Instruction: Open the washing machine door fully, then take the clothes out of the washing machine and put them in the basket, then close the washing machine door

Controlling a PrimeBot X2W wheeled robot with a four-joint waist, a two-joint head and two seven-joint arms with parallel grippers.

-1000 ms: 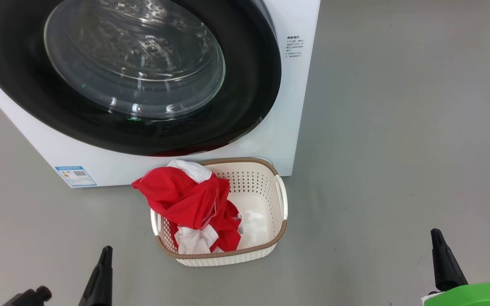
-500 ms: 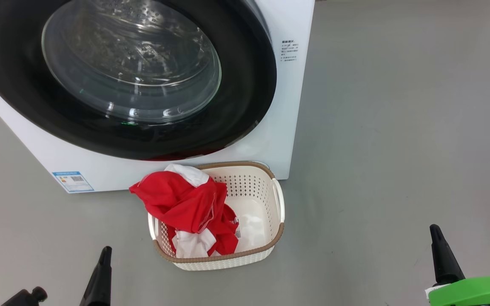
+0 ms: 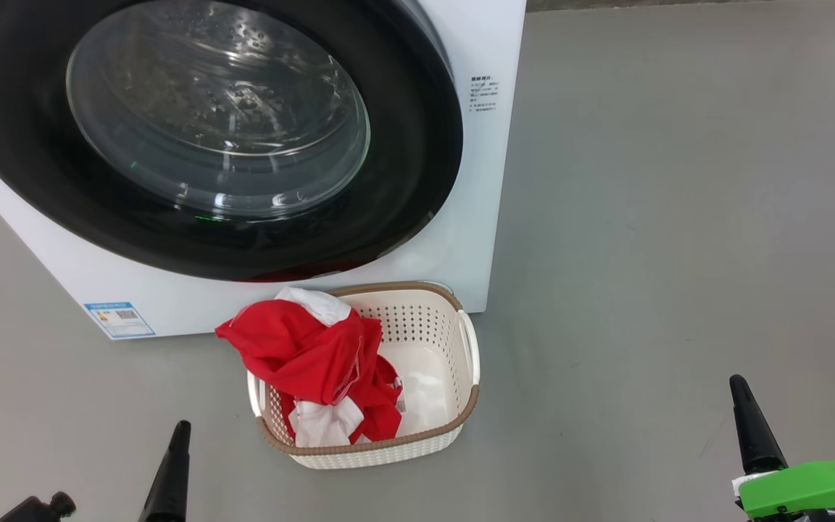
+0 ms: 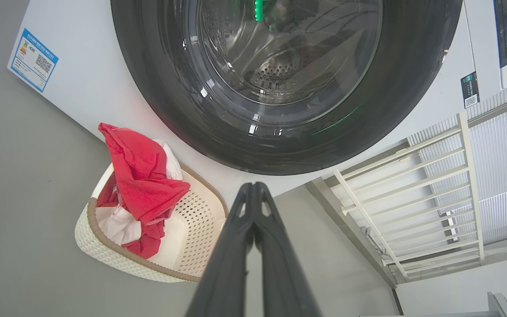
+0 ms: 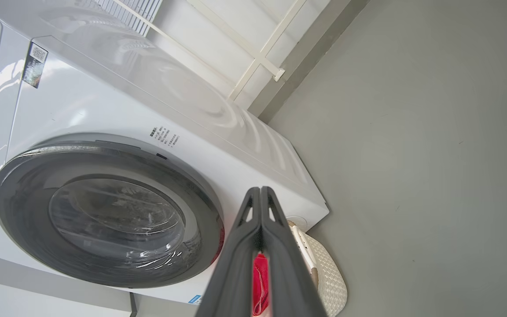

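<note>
the thin red-and-white clothes (image 3: 301, 355) in the cream perforated plastic basket (image 3: 388, 439), lower centre, look light and limp; a raised fold suits pinching. left claw (image 4: 252, 189) and right claw (image 5: 260, 193) are pressed together, empty

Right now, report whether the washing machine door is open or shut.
Shut. The washing machine door lies flush against the washing machine; in the right wrist view its black rim sits flat on the white front, no gap.

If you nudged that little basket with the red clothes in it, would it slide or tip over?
Probably slide: the basket looks like thin perforated plastic, so light, on a smooth grey floor. It might lean leftward, since the clothes are heaped on that side, spilling over the rim.
</note>
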